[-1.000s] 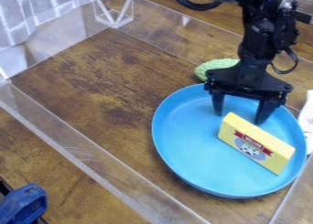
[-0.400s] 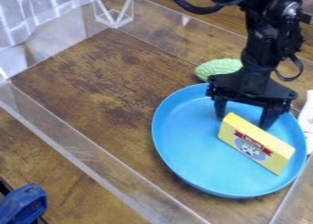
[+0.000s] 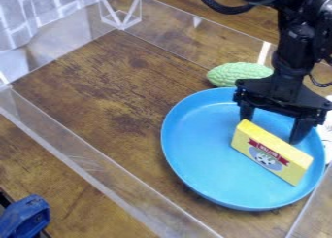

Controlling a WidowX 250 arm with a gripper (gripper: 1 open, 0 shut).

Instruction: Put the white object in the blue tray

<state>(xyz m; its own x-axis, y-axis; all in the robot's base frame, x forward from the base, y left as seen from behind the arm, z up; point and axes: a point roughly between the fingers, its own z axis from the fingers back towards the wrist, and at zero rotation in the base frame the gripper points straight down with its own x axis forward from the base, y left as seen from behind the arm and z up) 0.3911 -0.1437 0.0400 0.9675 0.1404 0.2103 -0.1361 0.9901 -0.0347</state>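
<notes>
The blue tray (image 3: 195, 169) is set toward the right side of the wooden tabletop (image 3: 111, 77), with brown boards seen between its rim and the tabletop's left edge. Over the tray's far part, the black fingers (image 3: 274, 124) are held apart, their tips pointed down; nothing is seen clamped between them. The white object (image 3: 327, 153) is seen just beyond the tray's right rim, outside it, to the right of the fingers; it is partly cut off by the view, so its full shape cannot be told. Inside the tray, just in front of the fingers, a yellow block (image 3: 270, 153) with straight sides and a red-and-white label is laid slantwise. A green, bumpy, rounded item (image 3: 239, 76) is placed by the tray's far rim. The tabletop is bordered by clear, smooth panels (image 3: 97, 171).
</notes>
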